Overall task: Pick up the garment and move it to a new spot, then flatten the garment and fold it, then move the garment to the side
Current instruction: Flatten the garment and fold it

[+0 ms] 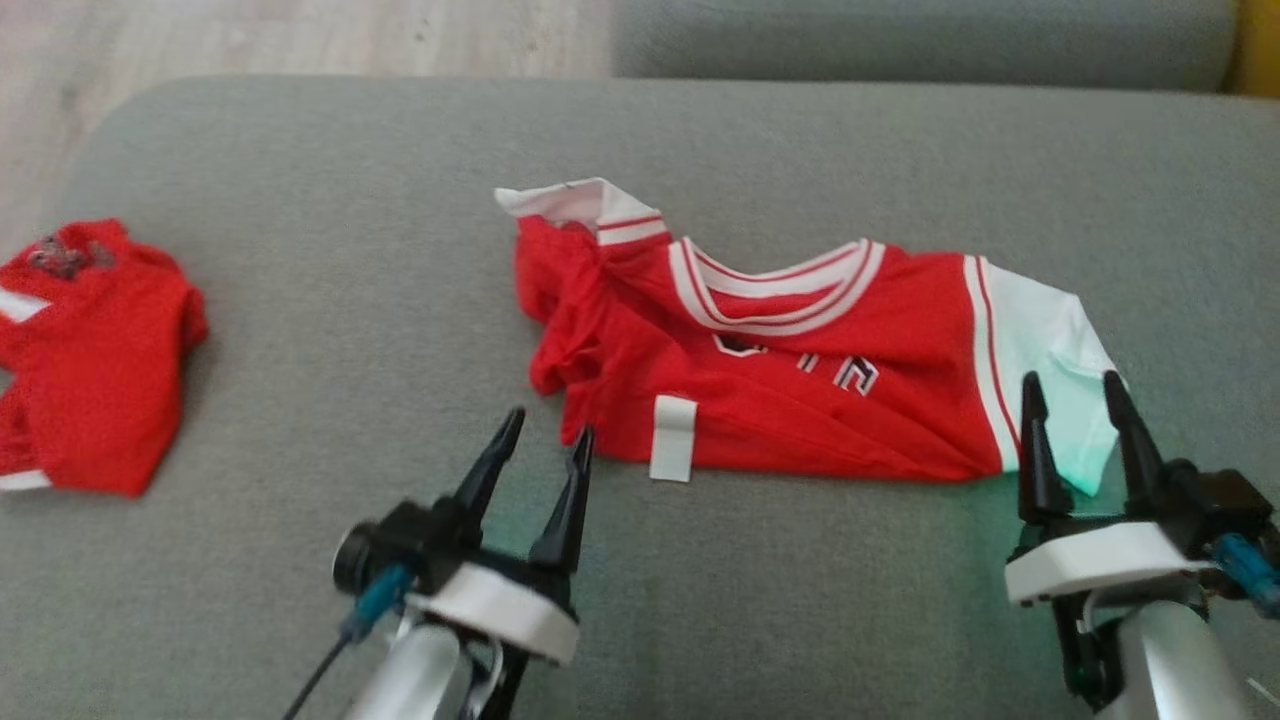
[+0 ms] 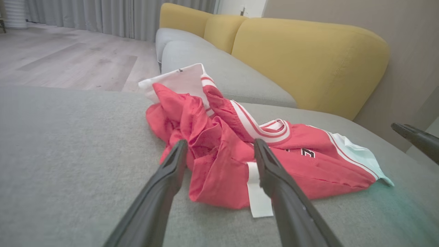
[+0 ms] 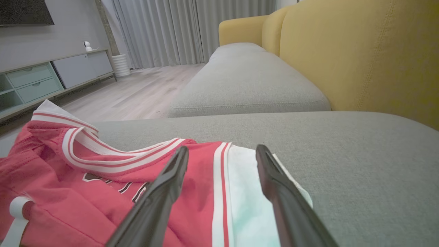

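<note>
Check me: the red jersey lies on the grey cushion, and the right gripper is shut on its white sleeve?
Not quite. The right gripper is open, fingers apart over the white sleeve, holding nothing; the right wrist view shows it. The red jersey does lie on the grey cushion.

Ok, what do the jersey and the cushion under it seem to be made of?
Jersey: thin, soft fabric, probably a synthetic or cotton knit, matte red with white striped trim; it lies limp and creased. Cushion: grey woven upholstery, matte; a fine weave grain shows in the wrist views. Exact fibres cannot be told.
</note>
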Motion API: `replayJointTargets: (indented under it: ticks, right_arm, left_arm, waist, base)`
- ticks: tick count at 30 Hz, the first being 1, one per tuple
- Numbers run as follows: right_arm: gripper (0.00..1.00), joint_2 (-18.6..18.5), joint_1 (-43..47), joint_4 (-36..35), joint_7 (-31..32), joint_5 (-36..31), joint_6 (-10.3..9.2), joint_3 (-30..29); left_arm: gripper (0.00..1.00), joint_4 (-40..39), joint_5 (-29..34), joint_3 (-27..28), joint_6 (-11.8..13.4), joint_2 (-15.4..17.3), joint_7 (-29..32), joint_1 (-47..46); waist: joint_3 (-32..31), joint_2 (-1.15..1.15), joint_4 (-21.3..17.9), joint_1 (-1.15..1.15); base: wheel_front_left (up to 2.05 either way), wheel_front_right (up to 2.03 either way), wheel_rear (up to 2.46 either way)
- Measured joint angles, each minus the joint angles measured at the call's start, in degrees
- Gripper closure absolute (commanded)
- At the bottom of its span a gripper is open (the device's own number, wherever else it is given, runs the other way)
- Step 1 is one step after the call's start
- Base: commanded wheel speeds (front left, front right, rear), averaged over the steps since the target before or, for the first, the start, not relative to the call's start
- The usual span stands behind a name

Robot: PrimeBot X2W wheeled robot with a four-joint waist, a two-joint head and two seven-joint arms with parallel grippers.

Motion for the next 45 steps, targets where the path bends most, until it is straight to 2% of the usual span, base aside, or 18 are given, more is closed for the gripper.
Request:
replayJointTargets:
  ticks: [5, 10, 17, 23, 30, 31, 32, 37, 45]
  right_arm:
    - [0.0, 0.0, -1.3, 0.6, 0.0, 0.1, 0.0, 1.6]
    - [0.0, 0.0, -2.0, 1.2, 0.0, 0.6, 0.0, 2.4]
    - [0.0, 0.0, -2.3, 1.3, 0.0, 1.4, 0.0, 3.2]
    - [0.0, 0.0, -3.6, 1.3, 0.0, 2.1, 0.0, 4.0]
    - [0.0, 0.0, -3.7, 1.6, 0.0, 2.7, 0.0, 4.8]
    - [0.0, 0.0, -3.8, 1.6, 0.0, 2.9, 0.0, 4.8]
    - [0.0, 0.0, -3.8, 1.6, 0.0, 3.1, 0.0, 4.8]
    - [0.0, 0.0, -4.1, 2.0, 0.0, 3.1, 0.0, 4.2]
    - [0.0, -0.1, -2.2, 2.6, 0.0, 4.9, 0.0, 0.5]
  left_arm:
    - [0.0, 5.8, -1.8, -2.7, 0.0, 0.0, -0.1, -6.8]
    - [0.0, 9.4, -2.7, -4.8, -0.4, -0.1, -0.1, -9.3]
    - [0.0, 11.2, -2.5, -3.9, -0.5, -0.2, -0.1, -9.9]
    - [0.0, 10.2, -0.3, -0.5, -0.1, -0.2, -0.1, -10.8]
    - [0.0, 10.8, 0.4, -0.5, 0.1, -0.2, -0.1, -10.9]
    - [0.68, 10.8, 0.4, -0.6, 0.1, -0.2, -0.1, -10.9]
    - [0.98, 11.0, 0.3, -0.7, 0.0, -0.2, -0.1, -10.9]
    - [1.0, 9.7, -0.5, -0.7, 0.0, -0.2, -0.1, -10.9]
    - [1.0, -2.3, -0.5, 4.2, 0.3, -0.4, -0.1, -6.0]
  waist:
    - [2.6, 0.0, -2.7, 0.01]
    - [4.7, 0.0, -5.0, 0.01]
    - [6.0, 0.0, -6.6, 0.01]
    - [6.5, 0.0, -6.7, 0.0]
    - [6.8, 0.0, -7.0, 0.0]
    - [6.8, 0.0, -7.1, 0.0]
    - [6.8, 0.0, -7.1, 0.0]
    - [6.4, 0.0, -7.0, 0.01]
    - [3.4, 0.0, -3.1, 0.0]
  base:
    - [0.0, 0.0, 0.0]
    - [0.0, 0.0, 0.0]
    - [0.0, 0.0, 0.0]
    - [0.0, 0.0, 0.0]
    - [0.0, 0.0, 0.0]
    - [0.0, 0.0, 0.0]
    - [0.0, 0.0, 0.0]
    - [0.0, 0.0, 0.0]
    - [0.0, 0.0, 0.0]
